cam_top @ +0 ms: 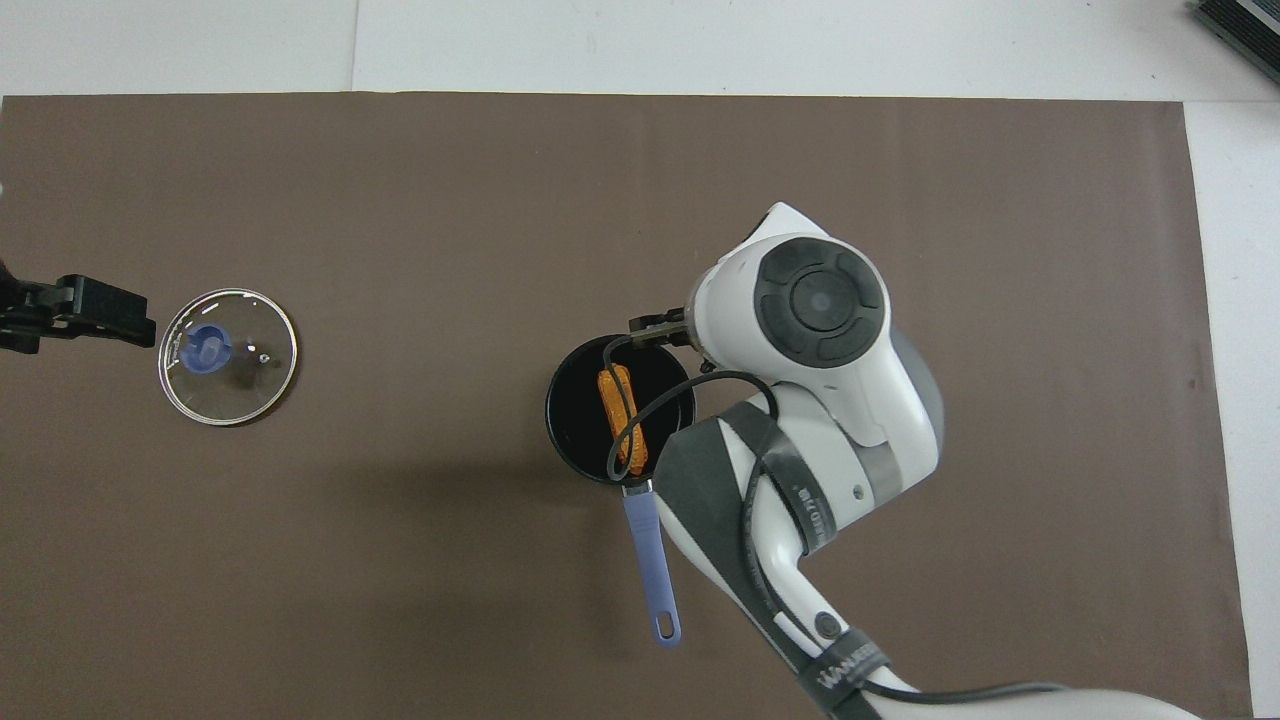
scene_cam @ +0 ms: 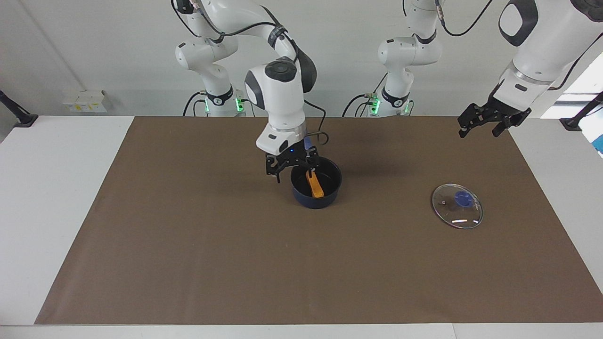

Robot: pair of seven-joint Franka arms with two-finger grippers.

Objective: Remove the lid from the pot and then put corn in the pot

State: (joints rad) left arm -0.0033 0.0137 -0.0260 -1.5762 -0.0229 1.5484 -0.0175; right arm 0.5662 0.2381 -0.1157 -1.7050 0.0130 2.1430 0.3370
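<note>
Now, corn [scene_cam: 315,184]: lying inside the pot [scene_cam: 316,200].
Lid [scene_cam: 457,205]: flat on the mat, toward the left arm's end.
Right gripper [scene_cam: 293,170]: wide, holding nothing, over the pot's edge.
Left gripper [scene_cam: 485,126]: wide, holding nothing, up high.

a plain white wall [scene_cam: 118,52] rises at the robots' end of a white table [scene_cam: 56,197] spread with a brown mat [scene_cam: 198,263]. small white boxes [scene_cam: 85,101] sit against the wall, and bright window light [scene_cam: 586,80] falls at the left arm's end.
</note>
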